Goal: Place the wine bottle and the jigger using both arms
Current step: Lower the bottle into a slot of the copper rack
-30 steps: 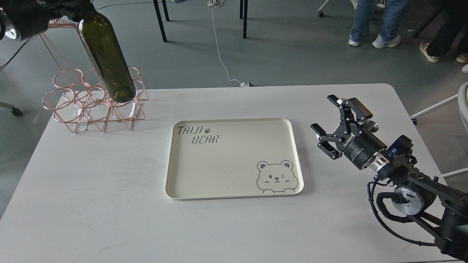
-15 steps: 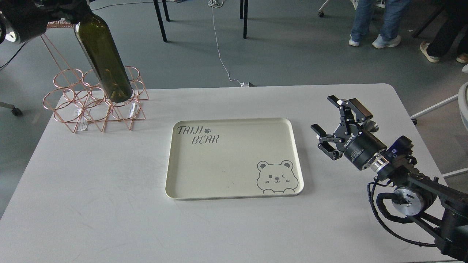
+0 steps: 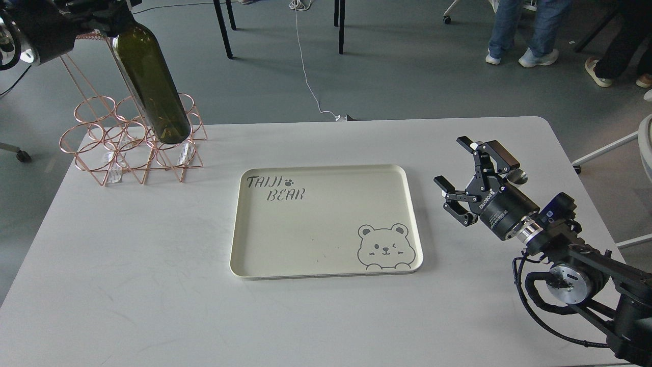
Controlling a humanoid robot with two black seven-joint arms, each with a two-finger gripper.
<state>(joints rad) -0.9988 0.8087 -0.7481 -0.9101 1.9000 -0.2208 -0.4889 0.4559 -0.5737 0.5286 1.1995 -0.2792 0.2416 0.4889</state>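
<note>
Upper left of the frame: left gripper (image 3: 109,18) is grasping the wine bottle (image 3: 152,89) at its neck, fingers mostly hidden at the frame edge. The bottle is hanging tilted, base lower right, overlapping the copper wire rack (image 3: 107,148) at the desk (image 3: 153,285) corner. Right side: right gripper (image 3: 462,176) is hovering released, jaws spread wide, just right of the cream bear tray (image 3: 326,265) at centre. The jigger (image 3: 518,176) is peeking out as a silver bit behind that gripper, mostly hidden.
</note>
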